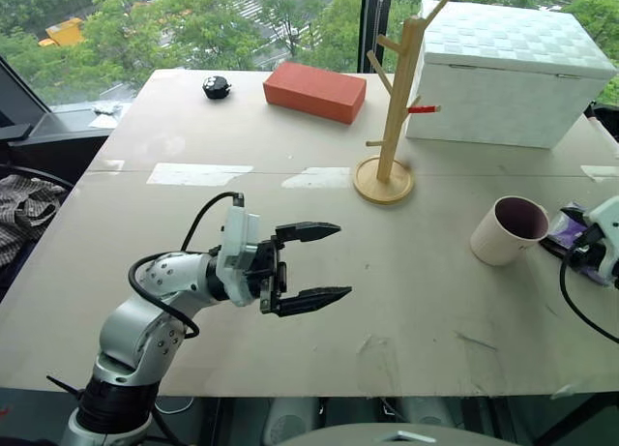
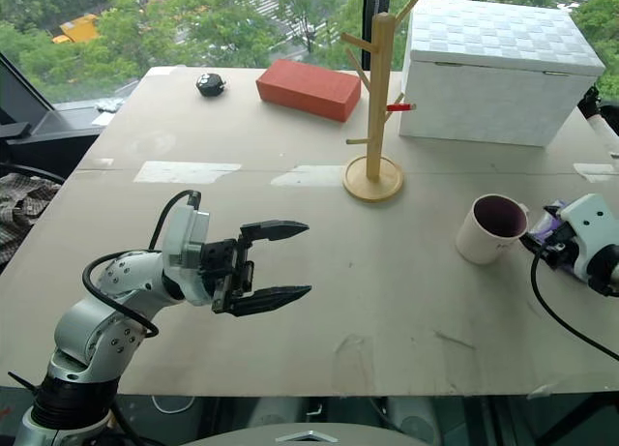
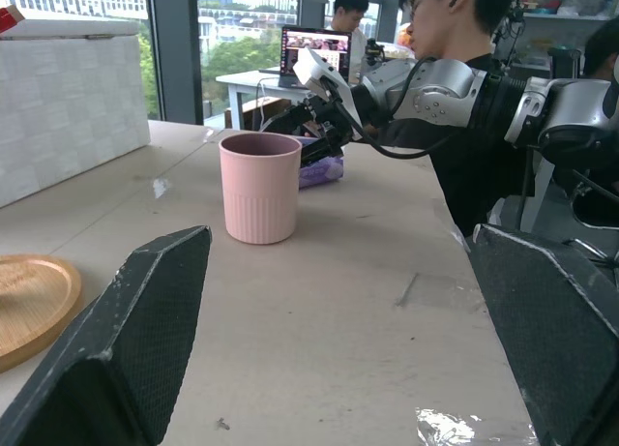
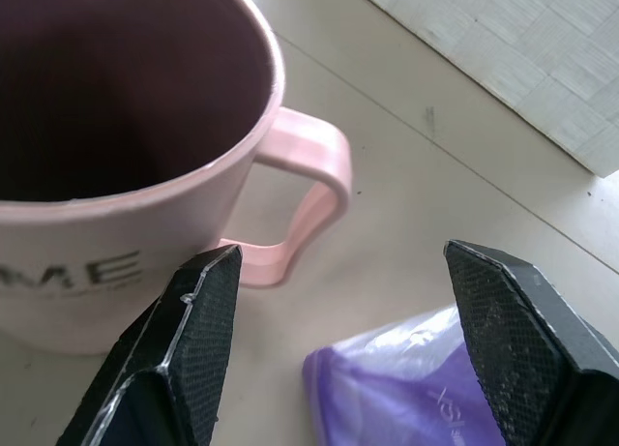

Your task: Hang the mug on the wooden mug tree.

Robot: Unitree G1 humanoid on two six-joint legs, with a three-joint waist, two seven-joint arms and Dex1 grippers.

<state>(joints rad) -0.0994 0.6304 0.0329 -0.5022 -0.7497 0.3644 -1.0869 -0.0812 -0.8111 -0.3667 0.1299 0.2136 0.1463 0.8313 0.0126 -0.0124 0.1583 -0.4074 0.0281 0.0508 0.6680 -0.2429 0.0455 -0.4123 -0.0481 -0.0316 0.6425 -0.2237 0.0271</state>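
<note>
We see the mug [image 1: 509, 230], pale with a dark maroon inside, standing upright on the desk [image 1: 319, 272] well apart from the wooden mug tree [image 1: 392, 107], which stands upright on its round base, no mug on its pegs.

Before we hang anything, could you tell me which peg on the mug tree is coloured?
The short red peg on the wooden mug tree, pointing toward the white box; the others are bare wood.

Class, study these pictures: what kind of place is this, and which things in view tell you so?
Probably an upper-floor lab or office used for robot testing: a taped work table beside large windows over treetops, and people at a laptop on a desk behind.
</note>
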